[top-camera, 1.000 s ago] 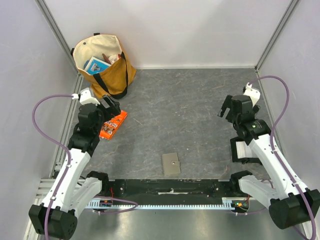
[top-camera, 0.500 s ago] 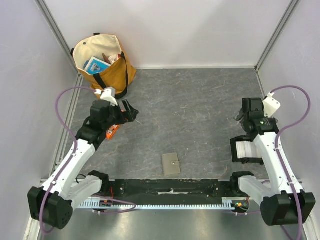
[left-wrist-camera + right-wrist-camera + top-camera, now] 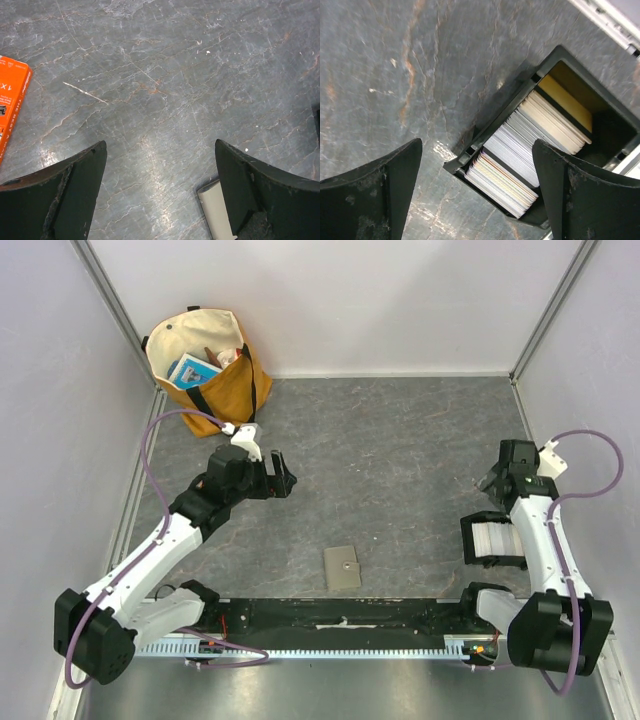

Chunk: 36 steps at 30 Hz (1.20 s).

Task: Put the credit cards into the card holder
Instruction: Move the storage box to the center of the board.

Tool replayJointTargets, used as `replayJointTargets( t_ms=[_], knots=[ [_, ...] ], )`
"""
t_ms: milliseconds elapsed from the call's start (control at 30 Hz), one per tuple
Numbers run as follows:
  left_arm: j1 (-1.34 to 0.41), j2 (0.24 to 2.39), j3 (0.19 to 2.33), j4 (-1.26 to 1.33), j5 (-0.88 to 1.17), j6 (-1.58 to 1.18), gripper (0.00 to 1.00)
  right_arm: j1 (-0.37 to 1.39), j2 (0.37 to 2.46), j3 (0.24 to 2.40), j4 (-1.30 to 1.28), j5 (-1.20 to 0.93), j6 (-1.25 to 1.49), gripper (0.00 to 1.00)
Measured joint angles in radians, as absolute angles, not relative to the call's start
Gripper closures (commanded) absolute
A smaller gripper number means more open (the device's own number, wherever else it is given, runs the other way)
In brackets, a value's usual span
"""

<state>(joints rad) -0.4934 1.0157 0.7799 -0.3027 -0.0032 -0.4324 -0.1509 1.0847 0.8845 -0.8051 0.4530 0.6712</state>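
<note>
**Worktop** [image 3: 400, 430]: dark grey, stone-patterned, walled on three sides by pale panels.

**Card holder** [image 3: 343, 568]: one, olive-grey, folded shut and flat, snap stud facing up. It lay near the front edge of the worktop, roughly midway between the two arms and well apart from both.

**Credit cards** [image 3: 520, 150]: one row, standing on edge inside a black open tray [image 3: 470, 150] at the right side of the worktop. Most were white or pale grey, and the ones at the far end were tan. None had left the tray.

**Left fingers** [image 3: 283, 478]: spread wide and holding nothing. They hung over bare worktop left of centre, beyond the card holder. In the wrist view a pale corner showed beside one finger, but I could not tell what it was.

**Right fingers** [image 3: 495, 480]: spread wide and holding nothing. They were poised above the tray and the cards, touching neither.

**Orange printed packet** [image 3: 10, 105]: one, flat on the worktop, seen at the left edge of the left wrist view.

**Tote bag** [image 3: 205, 370]: one, mustard and cream with black straps, standing in the far left corner with a blue item inside.
</note>
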Motion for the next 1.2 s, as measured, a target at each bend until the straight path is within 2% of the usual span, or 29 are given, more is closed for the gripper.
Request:
replayJointTargets(
  t_ms=[233,867,1200],
  knots=[
    [-0.493,1.015,0.777,-0.302,-0.001,-0.425,0.06,-0.153,1.149,0.793,-0.724,0.388,0.667,0.02],
    [-0.494,1.003,0.747,-0.295,0.035,-0.426,0.06,-0.154,1.227,0.746,-0.59,0.354,0.577,0.04],
    [-0.495,1.01,0.707,-0.277,0.059,-0.431,0.06,-0.155,1.232,0.727,-0.542,0.254,0.52,0.12]
  ],
)
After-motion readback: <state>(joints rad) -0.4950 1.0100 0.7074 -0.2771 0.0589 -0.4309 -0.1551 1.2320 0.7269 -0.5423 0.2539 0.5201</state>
